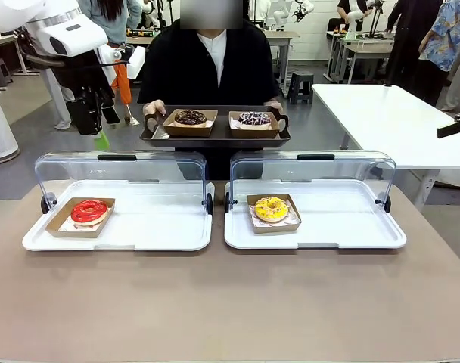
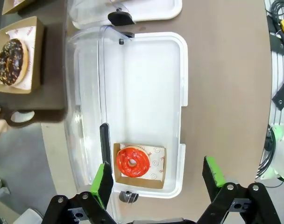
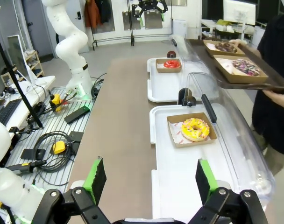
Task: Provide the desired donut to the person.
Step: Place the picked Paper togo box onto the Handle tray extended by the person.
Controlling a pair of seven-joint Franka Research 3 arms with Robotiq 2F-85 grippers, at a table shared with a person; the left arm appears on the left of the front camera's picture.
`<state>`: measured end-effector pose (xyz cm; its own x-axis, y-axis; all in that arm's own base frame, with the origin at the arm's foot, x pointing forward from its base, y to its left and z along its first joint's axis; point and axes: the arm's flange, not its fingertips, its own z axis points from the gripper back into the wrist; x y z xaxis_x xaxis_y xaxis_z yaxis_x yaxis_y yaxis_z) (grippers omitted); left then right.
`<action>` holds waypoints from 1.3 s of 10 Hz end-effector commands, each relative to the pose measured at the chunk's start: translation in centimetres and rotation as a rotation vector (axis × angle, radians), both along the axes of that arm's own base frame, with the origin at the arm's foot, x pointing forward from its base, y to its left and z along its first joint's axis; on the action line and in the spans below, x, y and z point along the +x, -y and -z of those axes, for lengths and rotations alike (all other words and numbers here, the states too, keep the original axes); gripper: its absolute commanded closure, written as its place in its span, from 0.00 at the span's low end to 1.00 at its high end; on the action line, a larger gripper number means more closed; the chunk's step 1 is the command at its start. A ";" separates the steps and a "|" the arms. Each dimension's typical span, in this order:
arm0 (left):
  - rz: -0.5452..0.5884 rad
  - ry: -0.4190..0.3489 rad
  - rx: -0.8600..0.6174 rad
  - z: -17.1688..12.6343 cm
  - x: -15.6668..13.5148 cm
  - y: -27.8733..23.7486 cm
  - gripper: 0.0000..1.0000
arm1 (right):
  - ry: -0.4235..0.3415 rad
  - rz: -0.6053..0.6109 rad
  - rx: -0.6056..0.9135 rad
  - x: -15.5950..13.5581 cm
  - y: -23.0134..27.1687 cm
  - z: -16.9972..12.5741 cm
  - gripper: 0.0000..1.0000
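Note:
A red-glazed donut (image 1: 88, 211) (image 2: 132, 162) lies in a cardboard boat in the left white tray (image 1: 162, 227). A yellow sprinkled donut (image 1: 271, 209) (image 3: 195, 129) lies in a boat in the right white tray (image 1: 343, 227). Nothing shows which donut is desired. The person (image 1: 207, 64) stands at the far side holding a dark tray (image 1: 215, 139) with a chocolate donut (image 1: 190, 117) and a sprinkled dark donut (image 1: 254, 119). My left gripper (image 1: 100, 134) (image 2: 158, 179) hangs open high above the red donut. My right gripper (image 3: 150, 179) is open and empty, above the table's right end.
Both white trays have clear hinged lids (image 1: 116, 170) swung open toward the person. The brown table (image 1: 230, 302) is bare in front of the trays. A white table (image 1: 389, 121) stands to the right. Cables and boxes (image 3: 53, 140) lie on a metal surface beside the table.

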<state>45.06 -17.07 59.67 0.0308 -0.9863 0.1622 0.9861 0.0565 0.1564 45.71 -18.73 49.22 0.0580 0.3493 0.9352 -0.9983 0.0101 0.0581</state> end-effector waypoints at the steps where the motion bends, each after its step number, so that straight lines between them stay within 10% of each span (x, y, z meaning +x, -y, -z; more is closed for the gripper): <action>1: 0.002 0.005 0.029 0.2 -0.3 0.4 0.00 | 0.004 0.005 -0.001 0.0 0.0 -0.1 0.00; 13: 0.002 0.005 0.029 0.2 -0.3 0.4 0.00 | 0.004 0.005 -0.001 0.0 0.0 -0.1 0.00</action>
